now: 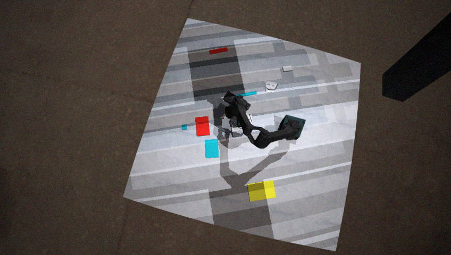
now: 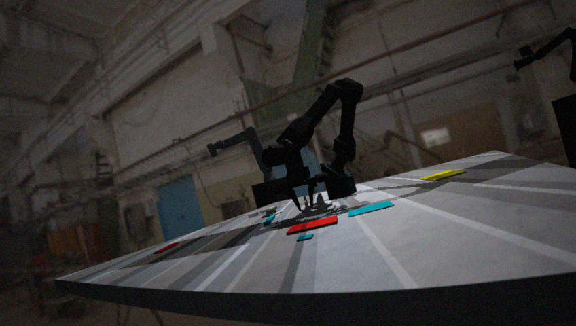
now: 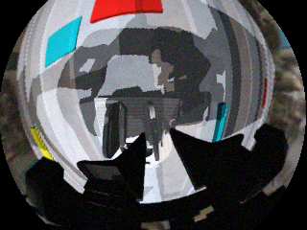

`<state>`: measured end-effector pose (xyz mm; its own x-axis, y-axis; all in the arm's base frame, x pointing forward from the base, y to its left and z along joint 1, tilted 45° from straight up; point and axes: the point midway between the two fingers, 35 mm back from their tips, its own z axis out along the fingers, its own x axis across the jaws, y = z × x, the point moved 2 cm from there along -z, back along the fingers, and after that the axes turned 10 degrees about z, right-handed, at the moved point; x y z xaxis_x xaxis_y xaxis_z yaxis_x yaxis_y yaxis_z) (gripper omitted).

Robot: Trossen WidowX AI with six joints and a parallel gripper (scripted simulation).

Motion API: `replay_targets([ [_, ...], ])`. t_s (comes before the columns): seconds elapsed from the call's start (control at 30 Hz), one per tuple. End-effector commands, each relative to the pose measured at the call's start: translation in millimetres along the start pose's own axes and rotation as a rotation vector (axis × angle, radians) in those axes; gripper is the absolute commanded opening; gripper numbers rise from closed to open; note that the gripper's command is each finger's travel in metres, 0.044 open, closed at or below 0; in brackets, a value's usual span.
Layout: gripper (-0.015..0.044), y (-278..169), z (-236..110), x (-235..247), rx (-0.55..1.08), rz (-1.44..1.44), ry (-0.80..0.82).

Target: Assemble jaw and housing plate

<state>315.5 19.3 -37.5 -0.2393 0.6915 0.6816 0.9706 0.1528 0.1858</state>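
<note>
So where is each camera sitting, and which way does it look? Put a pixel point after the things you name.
Top: above, looking down on the tabletop (image 1: 300,202) (image 2: 464,258); the arm (image 1: 260,140) (image 2: 349,92) shows from base to claw (image 2: 306,208) (image 3: 159,165).
Exterior: just above table height, tilted, looking across; arm and claw show side-on, a room behind.
Wrist: on the arm near the claw, looking past its dark fingers at the tabletop.
Top and exterior share the arm; all three show the yellow rectangle (image 1: 261,190) (image 2: 443,175) (image 3: 41,143).

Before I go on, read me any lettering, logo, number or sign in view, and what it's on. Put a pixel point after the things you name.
No readable text in any view.
Red, cyan and yellow slabs: no lettering visible.
Small white block with two dark spots (image 1: 270,85): marks too small to identify, not readable as characters.
Pale patch on the back wall (image 2: 435,136): too blurred to tell whether it is a sign.
</note>
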Motion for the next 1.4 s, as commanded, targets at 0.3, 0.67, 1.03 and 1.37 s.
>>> replay_targets([
  [0.3, 0.0134, 0.0, 2.8, 0.1, -0.002, 0.006, 0.002],
  [0.67, 0.0134, 0.0, 2.8, 0.1, -0.002, 0.006, 0.002],
  [1.03, 0.0134, 0.0, 2.8, 0.1, -0.002, 0.006, 0.002],
  [1.37, 0.0224, -0.3, 1.1, -0.3, -0.002, 0.002, 0.0],
])
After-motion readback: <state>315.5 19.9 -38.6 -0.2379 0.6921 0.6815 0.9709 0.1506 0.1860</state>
